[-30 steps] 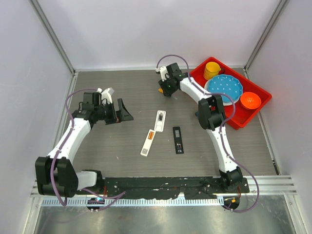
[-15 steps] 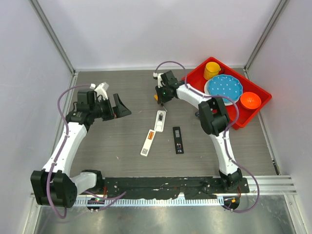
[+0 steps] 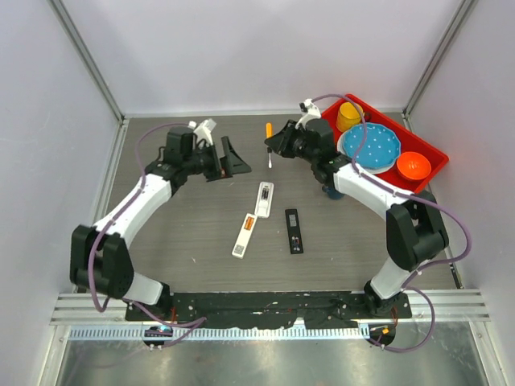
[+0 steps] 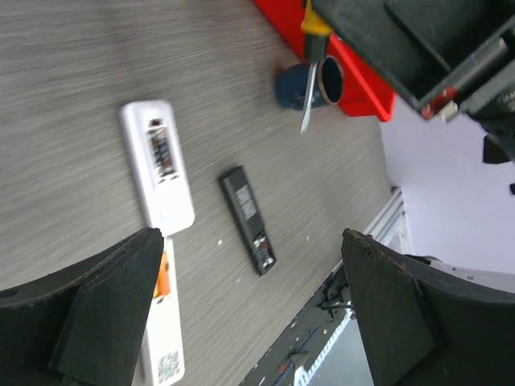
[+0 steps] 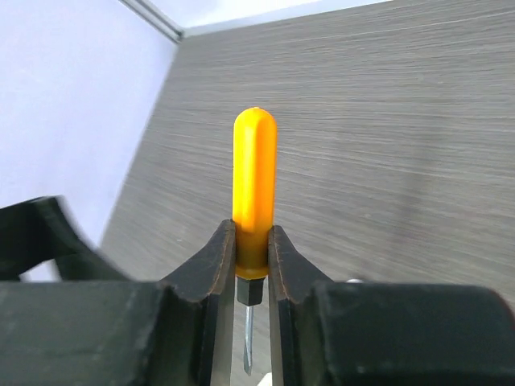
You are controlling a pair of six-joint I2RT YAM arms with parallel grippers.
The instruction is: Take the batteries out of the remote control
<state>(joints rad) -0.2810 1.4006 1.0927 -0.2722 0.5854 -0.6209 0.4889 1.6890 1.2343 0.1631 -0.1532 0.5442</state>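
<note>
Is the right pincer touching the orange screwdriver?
Touching. The right wrist view shows the right pincer closed on the screwdriver, both sides pressed against its orange handle.

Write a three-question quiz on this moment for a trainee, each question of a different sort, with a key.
1. True or false: the right claw is open and empty.
2. In the top view, where does the black remote lie relative to the two white remotes? A: between them. B: to their right. C: to their left.
3. Fill in: the jaws of the left claw stand ____, with nothing between them.

Key
1. False: it is shut on the orange-handled screwdriver.
2. B.
3. Open.
</note>
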